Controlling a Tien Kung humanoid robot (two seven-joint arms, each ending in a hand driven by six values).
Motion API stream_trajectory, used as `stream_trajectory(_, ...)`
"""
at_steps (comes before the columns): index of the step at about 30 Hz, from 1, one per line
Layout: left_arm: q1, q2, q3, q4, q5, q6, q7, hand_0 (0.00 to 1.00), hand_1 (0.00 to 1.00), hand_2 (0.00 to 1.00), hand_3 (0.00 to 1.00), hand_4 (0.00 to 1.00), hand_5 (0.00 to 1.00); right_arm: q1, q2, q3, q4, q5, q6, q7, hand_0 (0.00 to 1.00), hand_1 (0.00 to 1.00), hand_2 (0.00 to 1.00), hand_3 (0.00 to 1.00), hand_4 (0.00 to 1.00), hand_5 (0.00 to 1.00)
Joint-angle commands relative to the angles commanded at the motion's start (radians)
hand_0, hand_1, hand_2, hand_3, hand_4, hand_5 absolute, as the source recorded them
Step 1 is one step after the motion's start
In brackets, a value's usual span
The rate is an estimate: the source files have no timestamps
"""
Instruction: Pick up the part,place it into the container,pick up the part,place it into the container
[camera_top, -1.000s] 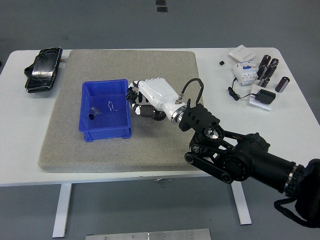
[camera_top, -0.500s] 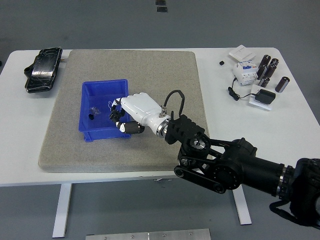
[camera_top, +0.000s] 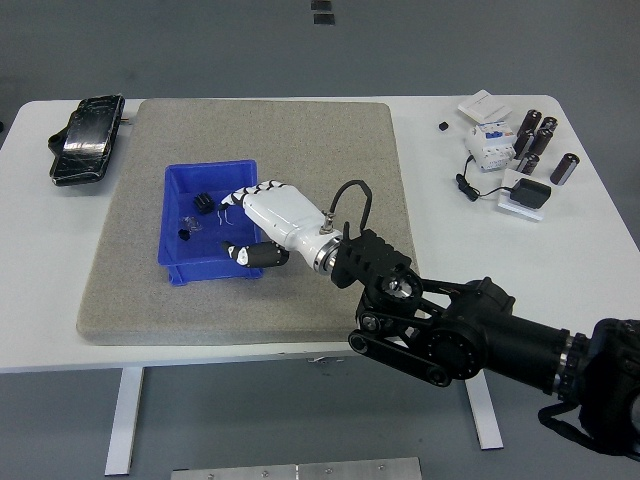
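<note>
Right hand (camera_top: 262, 222) sits over the right side of the blue container (camera_top: 178, 262), fingers spread and holding nothing. Small black part (camera_top: 203, 202) lies inside the container near its back wall, apart from the fingers. Container rests on grey mat (camera_top: 300, 140) on the white table (camera_top: 590, 250). Black cylinders (camera_top: 535, 140) stand at far right.

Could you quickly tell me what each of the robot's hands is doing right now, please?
Left hand: not in view.
Right hand: open over the blue container, fingers spread, holding nothing.
</note>
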Motion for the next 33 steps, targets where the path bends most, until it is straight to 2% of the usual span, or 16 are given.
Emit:
stream_trajectory(1,0.000,0.000,0.000,0.000,0.000,0.000,0.000,0.665,0.643,0.637,0.590,0.704,0.543,-0.001,-0.002,0.015,-0.010,0.002,-0.002,0.003,0.880,0.816,0.828,0.776,0.686,0.513)
stream_trajectory(6,0.002,-0.001,0.001,0.000,0.000,0.000,0.000,0.665,0.643,0.637,0.590,0.704,0.543,0.000,-0.025,0.059,-0.098,0.017,0.010,0.010,0.880,0.816,0.828,0.776,0.686,0.513)
stream_trajectory(7,0.002,-0.001,0.000,0.000,0.001,0.000,0.000,0.665,0.643,0.637,0.590,0.704,0.541,0.001,-0.030,0.062,-0.115,0.020,0.015,0.011,0.793,0.747,0.805,0.764,0.679,0.503)
stream_trajectory(12,0.002,-0.001,0.001,0.000,0.002,0.000,-0.001,0.665,0.643,0.637,0.590,0.704,0.541,-0.002,-0.049,0.049,-0.203,0.034,0.049,0.013,0.793,0.747,0.805,0.764,0.679,0.503)
stream_trajectory(13,0.002,-0.001,0.001,0.000,0.003,-0.001,-0.001,0.666,0.643,0.637,0.589,0.703,0.541,-0.003,-0.051,0.044,-0.215,0.035,0.056,0.013,0.713,0.706,0.807,0.782,0.693,0.491)
stream_trajectory(24,0.000,0.000,0.003,0.000,0.004,-0.001,-0.003,0.665,0.643,0.637,0.590,0.704,0.543,-0.001,-0.043,0.003,-0.306,0.060,0.088,0.011,0.691,0.691,0.804,0.802,0.714,0.498)
stream_trajectory(33,-0.004,0.002,0.003,0.000,0.006,-0.002,-0.003,0.665,0.643,0.638,0.589,0.702,0.543,0.025,-0.012,-0.045,-0.335,0.076,0.093,0.009,0.652,0.652,0.799,0.799,0.728,0.504)
